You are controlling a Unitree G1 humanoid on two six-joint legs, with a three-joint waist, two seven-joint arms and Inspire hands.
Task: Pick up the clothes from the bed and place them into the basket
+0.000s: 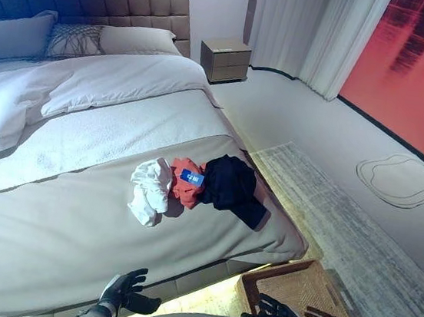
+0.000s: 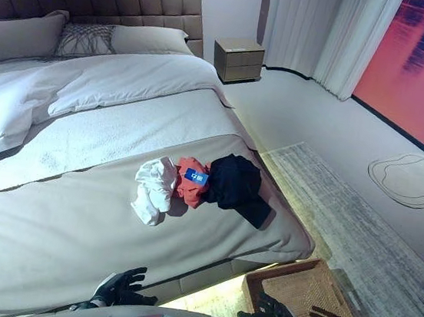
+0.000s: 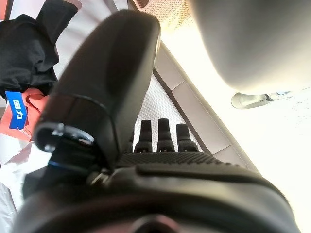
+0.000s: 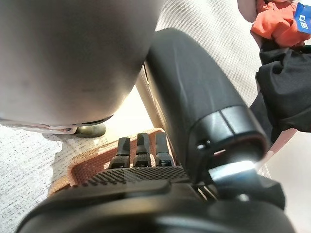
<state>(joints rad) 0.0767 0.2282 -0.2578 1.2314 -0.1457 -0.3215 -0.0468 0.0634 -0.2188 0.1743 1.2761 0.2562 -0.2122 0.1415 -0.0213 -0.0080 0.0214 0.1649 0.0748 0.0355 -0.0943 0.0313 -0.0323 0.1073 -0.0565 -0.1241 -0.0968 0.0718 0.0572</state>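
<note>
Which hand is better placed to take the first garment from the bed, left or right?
Probably the left hand: it is open at the bed's edge, below the white garment. The right hand, also open, hangs over the basket.

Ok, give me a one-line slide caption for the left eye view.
White, red and black clothes lie piled on the bed, with the empty wicker basket on the floor beside it.
</note>
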